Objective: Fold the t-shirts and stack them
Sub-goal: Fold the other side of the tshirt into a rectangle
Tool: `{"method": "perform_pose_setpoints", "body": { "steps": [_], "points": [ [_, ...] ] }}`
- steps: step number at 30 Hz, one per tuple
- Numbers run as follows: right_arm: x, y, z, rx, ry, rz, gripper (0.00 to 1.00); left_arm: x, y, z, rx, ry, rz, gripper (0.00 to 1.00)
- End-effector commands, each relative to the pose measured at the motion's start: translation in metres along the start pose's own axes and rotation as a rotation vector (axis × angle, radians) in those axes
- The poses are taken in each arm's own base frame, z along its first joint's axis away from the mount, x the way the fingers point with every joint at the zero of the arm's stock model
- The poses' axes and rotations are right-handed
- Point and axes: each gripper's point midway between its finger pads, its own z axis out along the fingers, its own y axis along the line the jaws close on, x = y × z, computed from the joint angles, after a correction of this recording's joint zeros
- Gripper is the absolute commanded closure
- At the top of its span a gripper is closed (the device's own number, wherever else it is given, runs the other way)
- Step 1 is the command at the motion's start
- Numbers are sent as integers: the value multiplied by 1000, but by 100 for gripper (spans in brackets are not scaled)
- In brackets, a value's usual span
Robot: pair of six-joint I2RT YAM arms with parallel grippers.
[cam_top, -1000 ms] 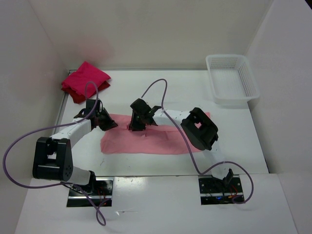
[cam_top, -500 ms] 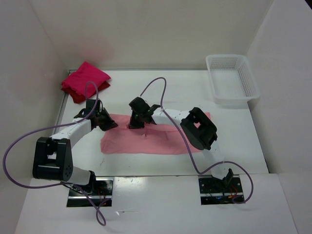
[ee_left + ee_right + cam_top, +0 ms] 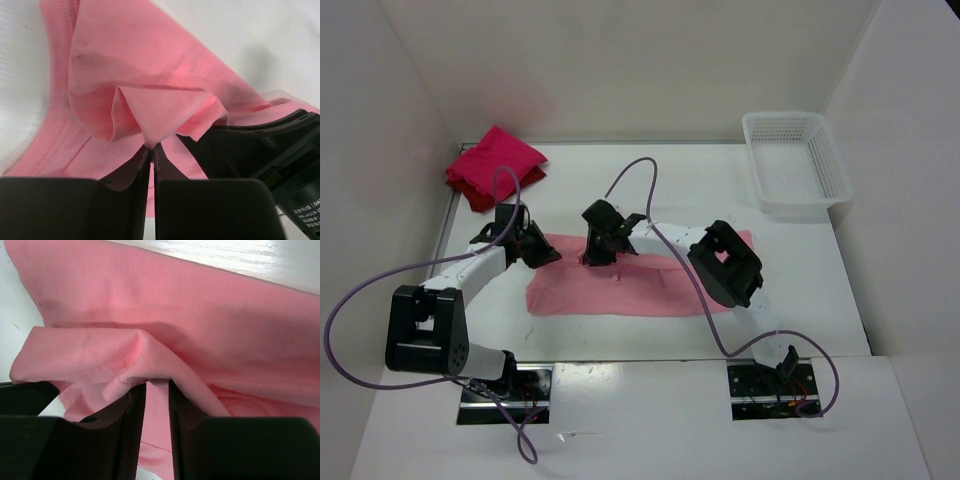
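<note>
From above, the salmon t-shirt lies as a long band across the middle of the tabletop. The folded red t-shirts sit back left and a basket back right, with white walls close round.

At the left wrist, the left gripper is clamped on a thin raised fold.

At the right wrist, the right gripper stands with jaws apart at a hemmed ridge, pinching nothing.

The cloth looks light and limp, and is best taken at hems or corners.

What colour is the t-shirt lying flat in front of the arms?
The t-shirt is light salmon pink, clearest in the right wrist view.
</note>
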Motion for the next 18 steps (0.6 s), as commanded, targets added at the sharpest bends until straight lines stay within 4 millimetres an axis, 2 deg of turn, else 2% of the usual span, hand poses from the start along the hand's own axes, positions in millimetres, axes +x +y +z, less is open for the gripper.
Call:
{"method": "perform_pose_setpoints", "body": {
  "steps": [1, 7, 12, 18],
  "points": [
    [-3, 3, 1, 25, -20, -37, 70, -11, -13, -8, 40, -32, 26, 91],
    [-5, 5, 10, 25, -20, -37, 68, -7, -14, -10, 54, -20, 27, 91],
    [-2, 1, 15, 43, -6, -28, 86, -7, -14, -10, 54, -21, 27, 91],
    [-5, -1, 16, 55, -22, -28, 95, -7, -14, -10, 54, -21, 27, 91]
  ]
}}
